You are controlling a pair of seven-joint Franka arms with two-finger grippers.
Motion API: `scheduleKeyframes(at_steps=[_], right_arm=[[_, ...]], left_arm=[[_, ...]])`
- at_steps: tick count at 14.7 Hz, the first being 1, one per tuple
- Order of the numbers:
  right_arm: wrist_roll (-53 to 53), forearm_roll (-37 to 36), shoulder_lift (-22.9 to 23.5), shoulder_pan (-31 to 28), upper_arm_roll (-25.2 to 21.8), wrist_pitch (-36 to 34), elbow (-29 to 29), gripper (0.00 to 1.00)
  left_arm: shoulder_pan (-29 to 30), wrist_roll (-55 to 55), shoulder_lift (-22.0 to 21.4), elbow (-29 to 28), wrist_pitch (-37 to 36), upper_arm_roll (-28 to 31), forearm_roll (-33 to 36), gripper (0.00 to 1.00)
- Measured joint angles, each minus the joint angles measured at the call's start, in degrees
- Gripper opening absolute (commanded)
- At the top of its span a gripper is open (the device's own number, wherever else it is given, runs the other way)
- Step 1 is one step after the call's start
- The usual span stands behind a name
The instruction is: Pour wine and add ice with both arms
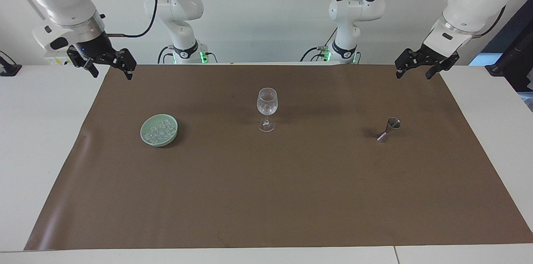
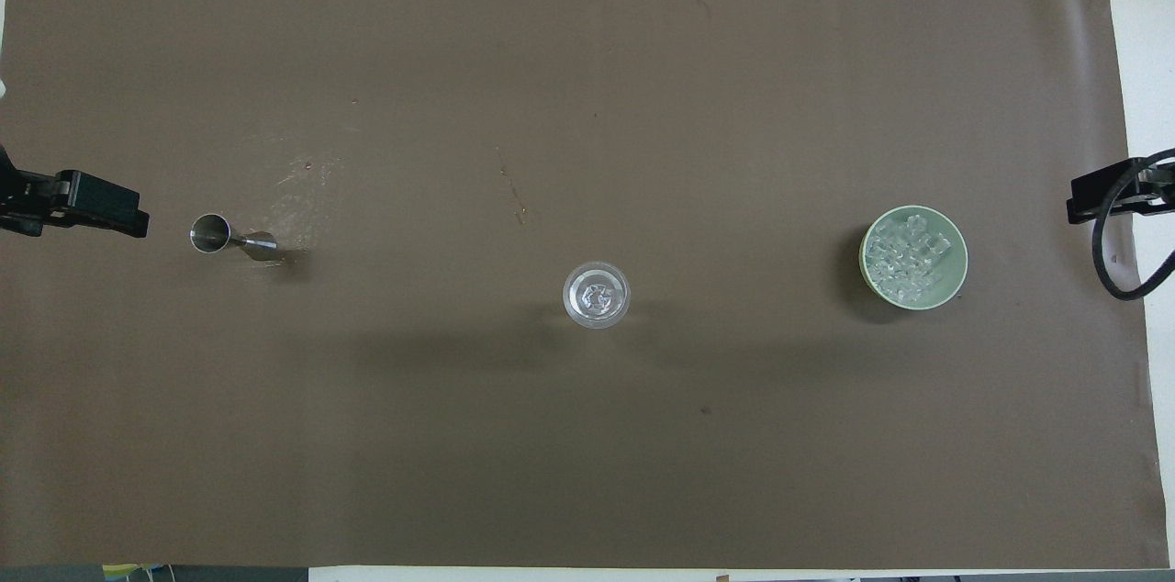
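Note:
A clear wine glass (image 1: 267, 110) stands mid-mat with a few ice cubes in its bowl; it also shows in the overhead view (image 2: 597, 294). A heap of ice (image 1: 160, 130) (image 2: 907, 256) fills a pale green bowl (image 1: 145, 139) (image 2: 959, 238) toward the right arm's end. A small steel jigger (image 1: 389, 129) (image 2: 225, 236) stands toward the left arm's end. My left gripper (image 1: 413, 75) (image 2: 92, 210) hangs open and empty over the mat's edge by the jigger's end. My right gripper (image 1: 112, 75) (image 2: 1097, 196) hangs open and empty over the mat's edge at the bowl's end.
A brown mat (image 1: 266, 197) covers most of the white table (image 1: 37, 139). A faint wet smear (image 2: 298, 187) lies on the mat just farther from the robots than the jigger. A black cable loop (image 2: 1115, 274) hangs from the right arm.

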Motion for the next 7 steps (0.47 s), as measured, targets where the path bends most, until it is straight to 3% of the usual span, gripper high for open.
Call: scheduleKeyframes(at_steps=[7], right_arm=[[0.0,0.7,0.2,0.0,0.0,0.0,0.4,1.00]], left_arm=[[0.1,0.0,0.0,-0.2,0.0,0.3,0.0,1.00]])
